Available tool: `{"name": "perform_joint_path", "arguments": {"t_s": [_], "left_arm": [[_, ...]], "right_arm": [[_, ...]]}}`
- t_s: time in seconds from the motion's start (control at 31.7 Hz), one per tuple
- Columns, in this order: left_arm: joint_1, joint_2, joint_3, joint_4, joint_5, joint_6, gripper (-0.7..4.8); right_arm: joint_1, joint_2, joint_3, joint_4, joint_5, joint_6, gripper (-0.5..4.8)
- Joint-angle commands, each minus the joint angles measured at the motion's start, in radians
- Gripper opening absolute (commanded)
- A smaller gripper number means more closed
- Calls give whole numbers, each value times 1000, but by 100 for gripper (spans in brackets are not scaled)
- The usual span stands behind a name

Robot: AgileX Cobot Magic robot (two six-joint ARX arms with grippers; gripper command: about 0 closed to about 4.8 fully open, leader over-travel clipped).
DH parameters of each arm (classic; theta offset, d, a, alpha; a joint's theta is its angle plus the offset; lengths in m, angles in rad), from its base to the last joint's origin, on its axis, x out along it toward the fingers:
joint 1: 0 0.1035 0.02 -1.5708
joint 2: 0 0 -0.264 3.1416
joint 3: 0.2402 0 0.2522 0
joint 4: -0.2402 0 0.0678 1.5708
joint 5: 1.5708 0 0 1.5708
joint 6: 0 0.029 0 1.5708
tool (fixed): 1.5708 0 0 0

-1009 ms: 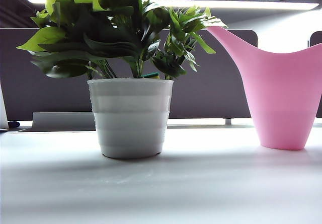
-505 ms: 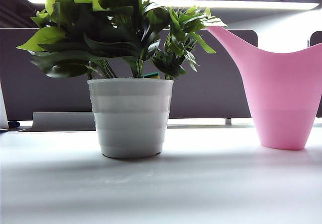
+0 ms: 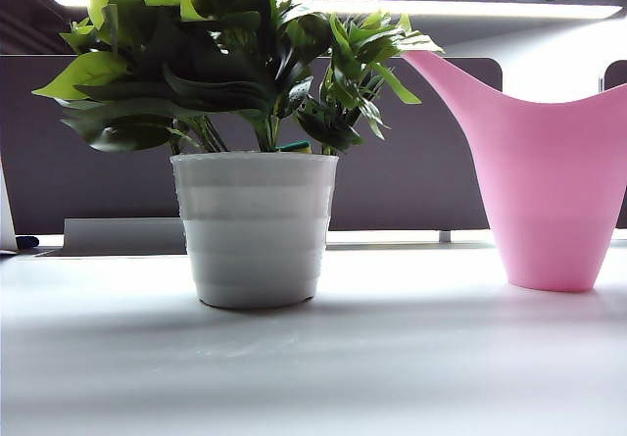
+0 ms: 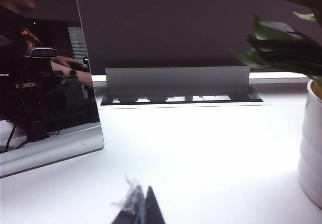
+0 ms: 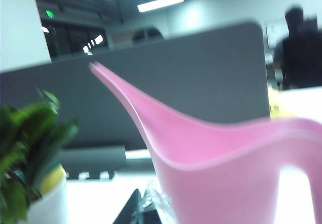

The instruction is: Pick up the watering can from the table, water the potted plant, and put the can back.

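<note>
Low tabletop exterior view; wrist views sharing potted plant (image 3: 235, 113).

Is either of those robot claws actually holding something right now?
No. The left gripper and right gripper are both shut on nothing; the pink watering can stands free on the table.

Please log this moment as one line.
watering can: standing on table | potted plant: beside | left gripper: shut | right gripper: shut, at can

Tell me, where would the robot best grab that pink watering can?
Probably by the looped handle opposite the spout, coming from the side away from the potted plant. The watering can stands upright and its flared body looks wide. The shut right gripper is nearest; the left gripper, also shut, sits beyond the plant.
</note>
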Motion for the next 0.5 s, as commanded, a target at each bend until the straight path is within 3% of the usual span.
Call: {"name": "perform_joint_path", "arguments": {"t_s": [0.03,0.22,0.35,0.44,0.5], "left_arm": [[0,1,1,11,-1,-3,-5],[0,1,1,11,-1,-3,-5],[0,1,1,11,-2,-3,-5],[1,1,1,10,-1,-3,-5],[1,1,1,11,0,-3,-5]], "right_arm": [[-1,-129,0,-114,4,-42,-5],[-3,-364,0,-288,8,-136,-5],[4,-375,0,-354,55,-174,-5],[21,-377,0,-431,125,-185,-5],[48,-379,0,-492,225,-188,-5]]}}
